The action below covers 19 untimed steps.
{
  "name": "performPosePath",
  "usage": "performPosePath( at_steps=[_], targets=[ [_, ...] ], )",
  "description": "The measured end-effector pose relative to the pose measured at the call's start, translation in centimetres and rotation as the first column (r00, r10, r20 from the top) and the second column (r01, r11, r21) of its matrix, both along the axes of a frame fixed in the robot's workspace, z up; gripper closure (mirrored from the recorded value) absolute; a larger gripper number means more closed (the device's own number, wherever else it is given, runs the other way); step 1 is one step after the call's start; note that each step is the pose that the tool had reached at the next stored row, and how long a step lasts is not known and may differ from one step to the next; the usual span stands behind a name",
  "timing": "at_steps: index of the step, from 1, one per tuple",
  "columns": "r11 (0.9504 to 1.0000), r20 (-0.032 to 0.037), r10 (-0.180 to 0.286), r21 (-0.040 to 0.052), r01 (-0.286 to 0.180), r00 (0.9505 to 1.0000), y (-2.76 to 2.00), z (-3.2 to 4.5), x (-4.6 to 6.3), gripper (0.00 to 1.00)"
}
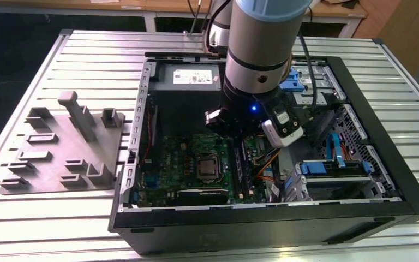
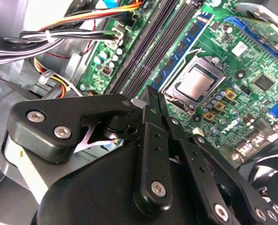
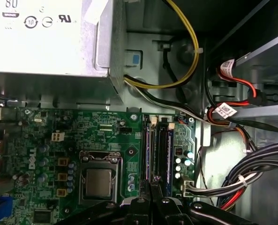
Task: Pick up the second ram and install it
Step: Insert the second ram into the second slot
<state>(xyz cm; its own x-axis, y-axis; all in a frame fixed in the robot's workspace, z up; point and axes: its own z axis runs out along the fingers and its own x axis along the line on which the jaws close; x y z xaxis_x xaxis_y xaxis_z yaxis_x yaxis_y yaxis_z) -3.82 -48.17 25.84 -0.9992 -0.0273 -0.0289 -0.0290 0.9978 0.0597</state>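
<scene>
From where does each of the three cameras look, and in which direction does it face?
Exterior view: off the arm, high up, looking down on the open case on the table; the arm stands in the middle.
First wrist view: on the arm, facing straight down at the motherboard and power supply; the gripper shows.
Second wrist view: on the arm behind the gripper, looking slantwise along it to the motherboard.
Shared: all three show the CPU.

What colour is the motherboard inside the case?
Green. The motherboard shows best in the first wrist view.
</scene>
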Motion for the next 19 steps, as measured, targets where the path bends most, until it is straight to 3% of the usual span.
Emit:
performPosePath(
  at_steps=[9, 19],
  targets=[
    [1.0000, -0.0001, 0.000, 0.0018, 0.000, 1.0000, -0.01, -0.59, 0.4, 0.88],
    [1.0000, -0.0001, -0.002, 0.0018, 0.002, 1.0000, -0.02, -1.74, 0.6, 0.88]
  ],
)
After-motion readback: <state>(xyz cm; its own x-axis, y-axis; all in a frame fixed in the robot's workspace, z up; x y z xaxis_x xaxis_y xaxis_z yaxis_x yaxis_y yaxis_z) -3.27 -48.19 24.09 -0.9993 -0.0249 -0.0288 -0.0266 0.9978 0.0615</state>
